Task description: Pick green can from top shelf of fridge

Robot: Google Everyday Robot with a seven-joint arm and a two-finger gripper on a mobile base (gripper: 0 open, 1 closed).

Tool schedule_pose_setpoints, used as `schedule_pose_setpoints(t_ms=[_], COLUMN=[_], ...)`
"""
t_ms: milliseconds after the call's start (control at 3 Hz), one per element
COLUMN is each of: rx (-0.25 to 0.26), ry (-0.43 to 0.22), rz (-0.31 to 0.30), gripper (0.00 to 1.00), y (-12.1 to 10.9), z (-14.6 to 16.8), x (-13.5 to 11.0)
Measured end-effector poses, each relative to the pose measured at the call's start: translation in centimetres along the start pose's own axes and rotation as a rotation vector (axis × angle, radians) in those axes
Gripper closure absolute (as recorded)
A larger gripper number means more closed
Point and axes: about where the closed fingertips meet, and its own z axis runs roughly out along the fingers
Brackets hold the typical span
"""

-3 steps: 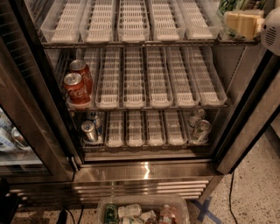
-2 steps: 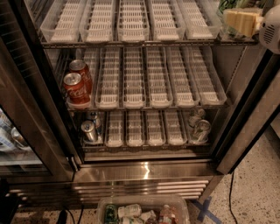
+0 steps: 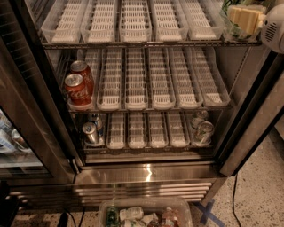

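The fridge (image 3: 146, 174) stands open in front of the camera. Its top shelf (image 3: 133, 44) is a wire rack with a row of white slotted lane trays. My gripper (image 3: 245, 18), with cream-coloured parts on a grey-white wrist, is at the shelf's far right end, over the rightmost clear tray. Only slivers of the green can (image 3: 227, 5) show there, at the gripper's left and lower edges; most of it is hidden behind the gripper. I cannot tell whether the gripper touches it.
Two red Coca-Cola cans (image 3: 78, 88) stand at the left of the middle shelf. Silver cans stand at the left (image 3: 91, 131) and right (image 3: 203, 130) of the lower shelf. The glass door (image 3: 26, 115) at left is shut. A clear bin (image 3: 145, 215) of bottles sits on the floor.
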Motion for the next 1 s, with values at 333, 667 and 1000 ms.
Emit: schedule_pose_setpoints(t_ms=[333,667,1000], rx=[-0.006,-0.009,-0.009], ry=[0.017,0.02,0.02], rz=[0.02,0.025,0.026], gripper=[0.25,0.26,0.45], y=[0.06,0.18,0.18], z=[0.85,1.12,1.12], x=[1.15,1.29,1.28])
